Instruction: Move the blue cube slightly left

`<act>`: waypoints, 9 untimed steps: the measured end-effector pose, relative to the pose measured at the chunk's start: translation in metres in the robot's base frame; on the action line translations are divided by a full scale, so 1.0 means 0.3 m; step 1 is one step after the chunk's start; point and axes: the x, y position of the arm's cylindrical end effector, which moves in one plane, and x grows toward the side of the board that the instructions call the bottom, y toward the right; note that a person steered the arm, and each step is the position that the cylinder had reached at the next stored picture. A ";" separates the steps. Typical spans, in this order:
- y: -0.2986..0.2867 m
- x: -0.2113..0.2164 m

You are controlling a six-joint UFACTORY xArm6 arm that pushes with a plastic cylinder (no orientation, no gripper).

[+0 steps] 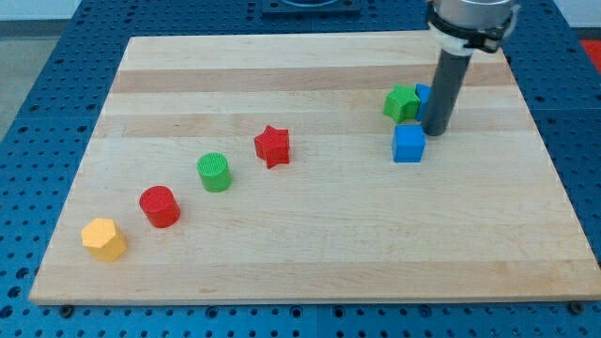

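Observation:
The blue cube [408,145] lies on the wooden board [310,235] at the view's right of centre. My tip [436,132] stands just to the cube's upper right, touching or almost touching its corner. A second blue block [423,95] is partly hidden behind the rod, and a green star-like block [402,102] sits beside it, just above the blue cube.
A red star [272,145], a green cylinder [214,172], a red cylinder [160,207] and a yellow hexagonal block [103,238] run in a diagonal line toward the view's bottom left. The board's right edge is near the rod.

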 end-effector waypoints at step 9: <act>-0.323 -0.036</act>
